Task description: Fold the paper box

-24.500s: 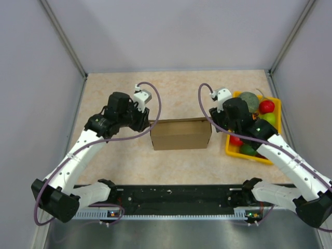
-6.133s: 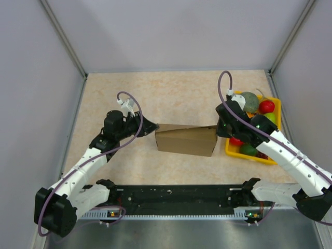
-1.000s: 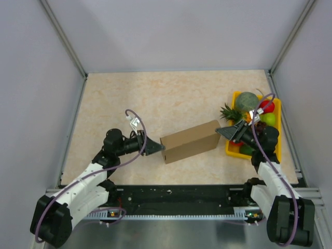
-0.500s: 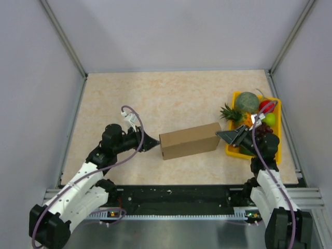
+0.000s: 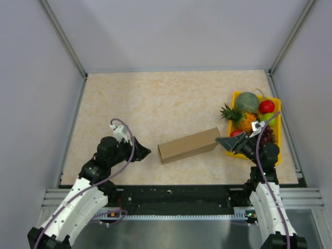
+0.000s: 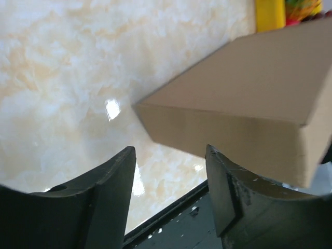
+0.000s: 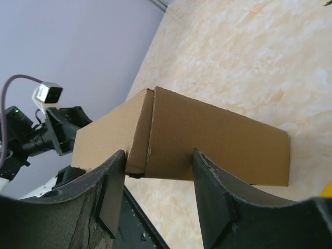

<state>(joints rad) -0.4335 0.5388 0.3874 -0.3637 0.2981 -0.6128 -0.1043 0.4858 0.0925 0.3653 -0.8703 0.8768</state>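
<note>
The paper box (image 5: 188, 146) is a closed brown carton lying on the table, its long side tilted up to the right. It also shows in the left wrist view (image 6: 244, 93) and in the right wrist view (image 7: 181, 137). My left gripper (image 5: 143, 152) is open and empty, a short way left of the box's left end, apart from it. In its wrist view (image 6: 168, 161) the box corner lies ahead of the fingers. My right gripper (image 5: 224, 141) is open and empty just off the box's right end. In its wrist view (image 7: 158, 161) the box end lies ahead of the fingers.
A yellow fruit tray (image 5: 276, 124) with a pineapple, a melon, a red apple and grapes stands at the right, behind my right gripper. Grey walls close the table on three sides. A black rail (image 5: 176, 196) runs along the near edge.
Both arms have drawn back toward their bases. The left gripper has moved away from the box's left end. The box has turned a little, its left end lower.
</note>
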